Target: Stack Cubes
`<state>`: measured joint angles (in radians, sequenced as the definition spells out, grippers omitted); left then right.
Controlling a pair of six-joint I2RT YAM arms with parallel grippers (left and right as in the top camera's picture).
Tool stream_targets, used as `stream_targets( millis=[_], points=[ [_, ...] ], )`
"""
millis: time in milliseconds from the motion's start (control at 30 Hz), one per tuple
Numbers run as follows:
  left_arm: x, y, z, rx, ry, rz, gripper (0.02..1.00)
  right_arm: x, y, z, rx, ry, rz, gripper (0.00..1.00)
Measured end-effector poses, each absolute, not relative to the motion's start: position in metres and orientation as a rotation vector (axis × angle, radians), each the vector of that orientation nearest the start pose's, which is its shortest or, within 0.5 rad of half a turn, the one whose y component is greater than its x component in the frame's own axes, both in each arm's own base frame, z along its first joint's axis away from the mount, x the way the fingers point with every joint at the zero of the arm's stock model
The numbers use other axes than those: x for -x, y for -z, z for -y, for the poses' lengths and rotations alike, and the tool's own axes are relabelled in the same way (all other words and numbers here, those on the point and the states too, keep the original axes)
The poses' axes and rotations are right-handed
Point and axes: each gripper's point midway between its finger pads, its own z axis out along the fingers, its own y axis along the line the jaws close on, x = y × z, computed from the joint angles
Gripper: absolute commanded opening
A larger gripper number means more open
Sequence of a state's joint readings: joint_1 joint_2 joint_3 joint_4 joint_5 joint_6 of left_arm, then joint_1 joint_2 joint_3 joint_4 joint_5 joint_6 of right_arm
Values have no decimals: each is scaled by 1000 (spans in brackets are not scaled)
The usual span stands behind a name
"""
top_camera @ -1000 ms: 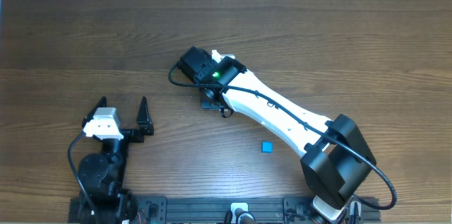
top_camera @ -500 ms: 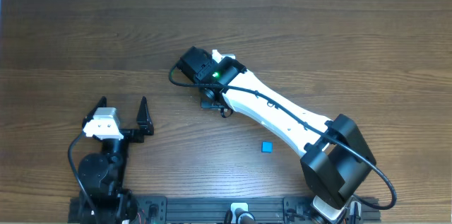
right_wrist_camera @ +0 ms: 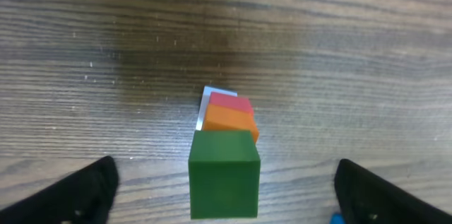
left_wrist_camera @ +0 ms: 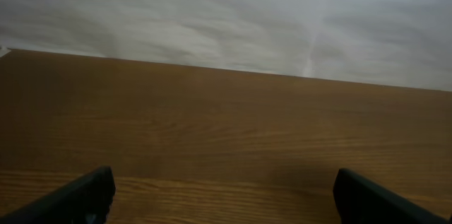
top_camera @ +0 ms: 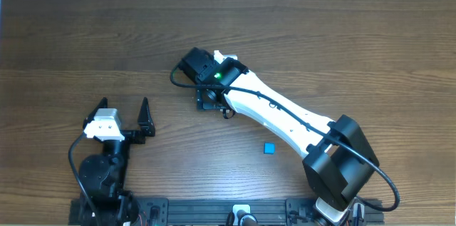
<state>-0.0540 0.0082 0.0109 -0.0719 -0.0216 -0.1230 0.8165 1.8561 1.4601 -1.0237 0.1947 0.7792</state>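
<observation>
Barely anything shifts from a second ago: only the dark finger shapes under the right arm's wrist look a shade wider from above, while the left arm and the blue cube (top_camera: 268, 148) sit where they were. And look at the wrist view: the right tool (right_wrist_camera: 229, 192) is released, fingers spread wide and well apart from the green cube (right_wrist_camera: 224, 174), which sits on top of the stack! Under it comes the orange cube (right_wrist_camera: 227, 119), then the red cube (right_wrist_camera: 230, 99), with a pale bottom block (right_wrist_camera: 204, 111) peeking out at one side, so the layers are not quite flush. The tower stands near the middle of the table (top_camera: 320, 26). The left tool (top_camera: 123, 106) waits open by its own base, well apart from the action. My read: green is placed and this is the let-go. Doing it well means lifting straight up, with no sideways drift, until both fingers are above the green top, because one brush could topple a column already slightly off line. Only then swing toward the blue cube, lying alone on the table nearer the right arm's base. Bring it in squarely from above, centred on green, and open gently.
</observation>
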Motion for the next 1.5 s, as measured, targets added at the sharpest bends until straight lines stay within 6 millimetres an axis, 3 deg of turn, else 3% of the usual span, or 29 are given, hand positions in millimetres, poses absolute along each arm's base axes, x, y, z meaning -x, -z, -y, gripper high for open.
stream_targets(
  millis=[133, 300, 400, 467, 733, 900, 1200, 1500],
  points=[
    [-246, -159, 10, 73, 118, -1640, 1000, -277, -93, -257, 114, 50, -2885, 993],
    [-246, -159, 10, 73, 118, -1640, 996, -251, -128, -259, 261, 7, -2843, 993],
    [-246, -159, 10, 73, 118, -1640, 1000, -238, -140, -249, 263, -45, -2806, 991],
    [-246, -159, 10, 73, 118, -1640, 998, -230, -132, -237, 238, -37, -2811, 991],
    [-246, -159, 10, 73, 118, -1640, 998, -184, -59, -176, 126, 55, -2881, 993],
    [-246, -159, 10, 73, 118, -1640, 1000, -172, -45, -150, 38, 26, -2868, 993],
    [-246, -159, 10, 73, 118, -1640, 1000, -171, -33, -143, -44, -27, -2862, 987],
    [-246, -159, 10, 73, 118, -1640, 1000, -162, -20, -135, -100, -11, -2888, 884]
  ],
)
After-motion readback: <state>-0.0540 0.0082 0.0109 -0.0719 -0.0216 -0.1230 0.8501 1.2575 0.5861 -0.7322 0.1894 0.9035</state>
